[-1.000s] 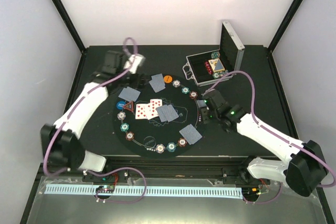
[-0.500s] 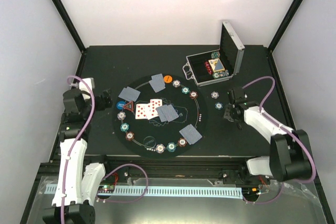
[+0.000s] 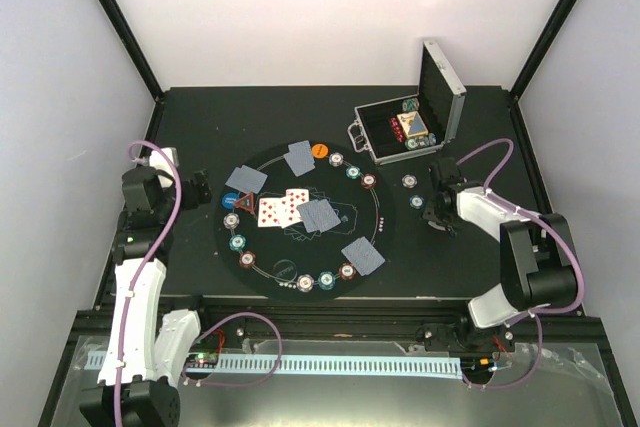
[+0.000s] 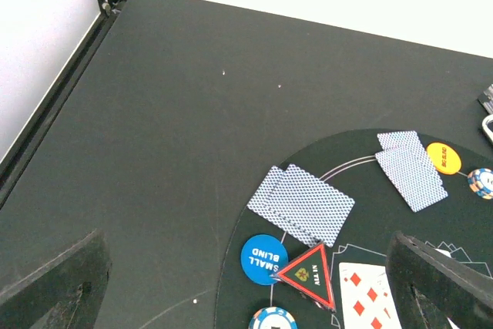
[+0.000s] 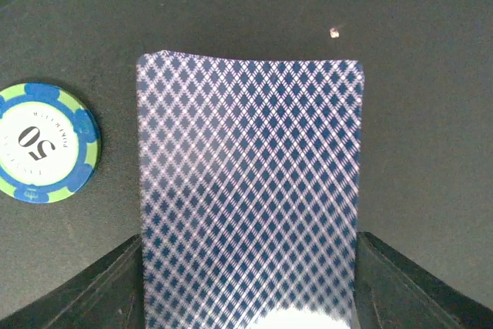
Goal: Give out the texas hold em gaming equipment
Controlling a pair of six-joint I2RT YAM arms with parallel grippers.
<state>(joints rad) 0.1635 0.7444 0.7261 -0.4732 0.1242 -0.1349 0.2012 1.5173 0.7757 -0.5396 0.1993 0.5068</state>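
**Cards, chips and markers, overhead view.** Four face-down pairs of cards (image 3: 300,157) lay spread on the round mat (image 3: 270,244): one at its upper edge, one at upper left, one at centre and one at lower right. The face-up cards (image 3: 283,208), with red pips, lay just left of the centre pair. Single chips (image 3: 326,280) sat along the mat's rim in short arcs at upper right, left and bottom. An orange disc (image 3: 319,150) lay just right of the upper pair. A blue disc (image 3: 231,200) marked SMALL BLIND and a red triangle (image 3: 245,207) lay side by side at the left rim, below the upper-left pair. Two loose chips (image 3: 408,182) lay on the bare counter (image 3: 250,117) right of the mat. Above them, at upper right, stood the silver case (image 3: 365,143), its lid (image 3: 442,77) upright and more chips inside.

**Right claw** (image 5: 248,267)**, wrist view.** A card (image 5: 246,167) with a blue lattice back filled the gap between the two fingers (image 5: 416,287), and its long edges reached both. Whether the fingers pressed on it could not be told. A chip marked 50 (image 5: 42,144), rimmed blue and green, lay on the counter just left of this card, apart from it.

**Left claw** (image 3: 199,192)**.** It was at the left of the overhead frame, off the mat and over bare counter. Its own fingers (image 4: 54,283) stood wide apart with nothing between them.
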